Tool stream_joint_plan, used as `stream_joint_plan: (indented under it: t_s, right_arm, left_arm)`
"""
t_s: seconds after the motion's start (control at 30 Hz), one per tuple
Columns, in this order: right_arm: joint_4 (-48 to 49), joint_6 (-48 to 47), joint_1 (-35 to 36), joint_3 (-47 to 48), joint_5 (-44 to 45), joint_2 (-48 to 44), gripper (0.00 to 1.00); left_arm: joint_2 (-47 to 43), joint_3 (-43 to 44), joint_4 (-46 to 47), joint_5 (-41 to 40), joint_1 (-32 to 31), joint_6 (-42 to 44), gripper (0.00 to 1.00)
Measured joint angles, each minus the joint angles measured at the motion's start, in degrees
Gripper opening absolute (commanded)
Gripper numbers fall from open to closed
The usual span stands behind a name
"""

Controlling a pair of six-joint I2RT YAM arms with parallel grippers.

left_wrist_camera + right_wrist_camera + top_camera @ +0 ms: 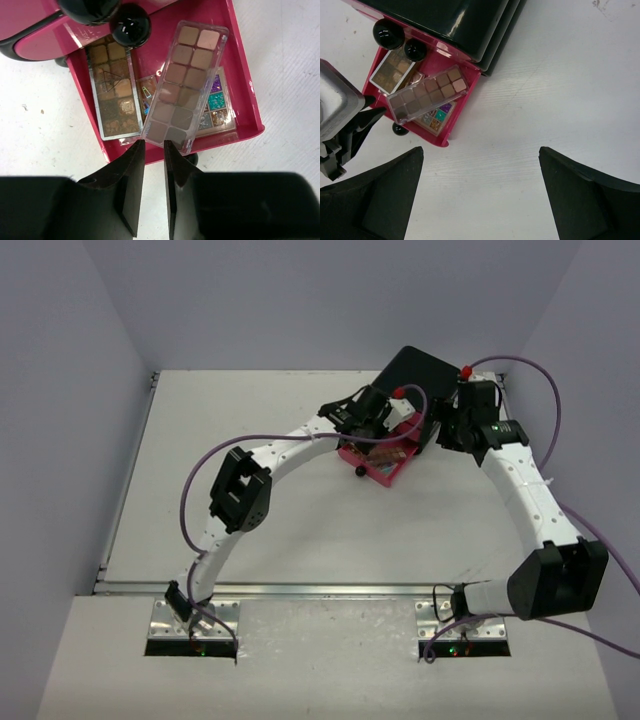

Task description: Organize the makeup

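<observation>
A pink drawer [246, 80] stands pulled out of the black box [425, 375]. A long brown eyeshadow palette [185, 85] lies tilted across a smaller brown palette [112, 90] and a multicoloured palette [217, 102] in it. My left gripper [154, 144] is just above the drawer's front edge, its tips at the long palette's near end; the jaws have a narrow gap with nothing between them. My right gripper [480, 148] is wide open and empty over bare table to the right of the drawer [465, 107]. No pencils or round compact are in view.
Round black knobs [131, 25] of the shut upper drawers hang over the open drawer's back. The open drawer's own knob [360, 470] sticks out towards the table's middle. Grey walls close the table on three sides.
</observation>
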Motion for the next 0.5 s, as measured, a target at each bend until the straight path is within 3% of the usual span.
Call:
stream_joint_plan:
  t_s: [0.3,0.5]
  right_arm:
    - [-0.06,-0.04,-0.03,-2.36,1.21,-2.83,0.97]
    - [-0.09,-0.07,-0.07,-2.79,1.58,-3.26,0.98]
  left_arm:
    - [2.97,-0.02,-0.79,-2.65,-1.31,0.13,0.07]
    - [3.26,-0.02,-1.12,-4.57,-1.3,0.02,0.06]
